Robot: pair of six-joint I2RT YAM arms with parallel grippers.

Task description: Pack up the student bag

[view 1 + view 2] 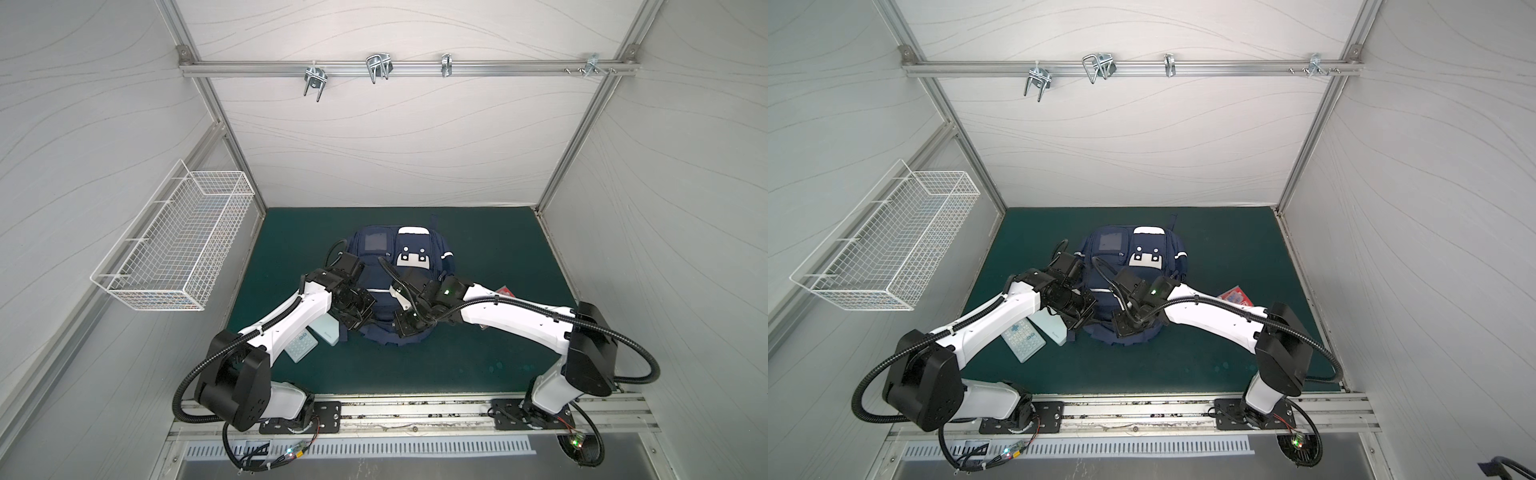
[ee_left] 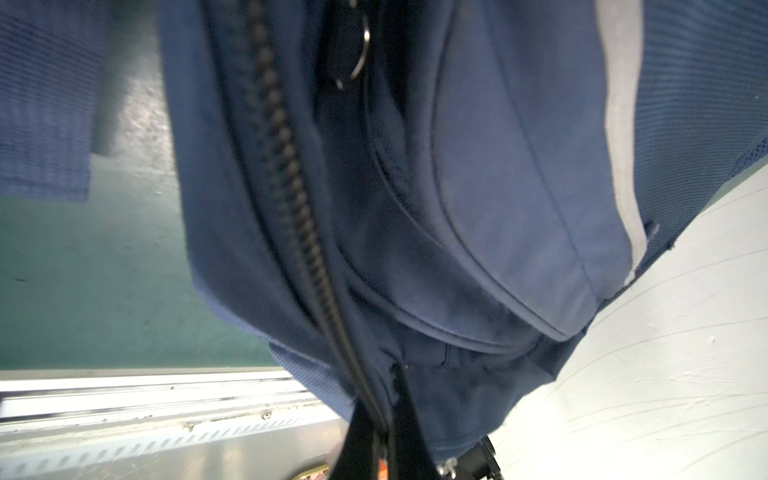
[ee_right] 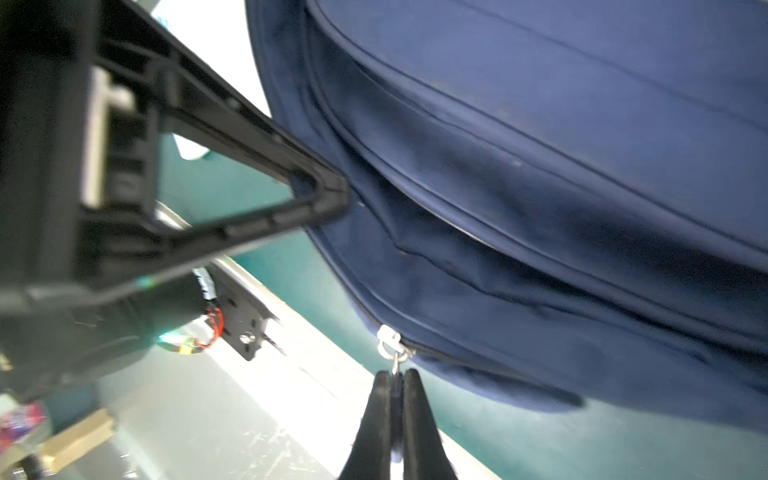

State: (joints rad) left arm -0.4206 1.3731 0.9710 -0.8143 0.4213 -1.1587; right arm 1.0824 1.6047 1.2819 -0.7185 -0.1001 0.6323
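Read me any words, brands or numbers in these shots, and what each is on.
Nothing here is legible.
Keys of the calculator: too small.
Faint mark on the pale blue case: blurred.
Print on the red packet: too small.
No lettering shows on the student bag.

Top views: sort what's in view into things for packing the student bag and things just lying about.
For the job: student bag; left gripper, shut on its fabric; right gripper, shut on the zipper pull; probably for packing: calculator, pale blue case, red packet.
Lying about: wire basket, wall hooks.
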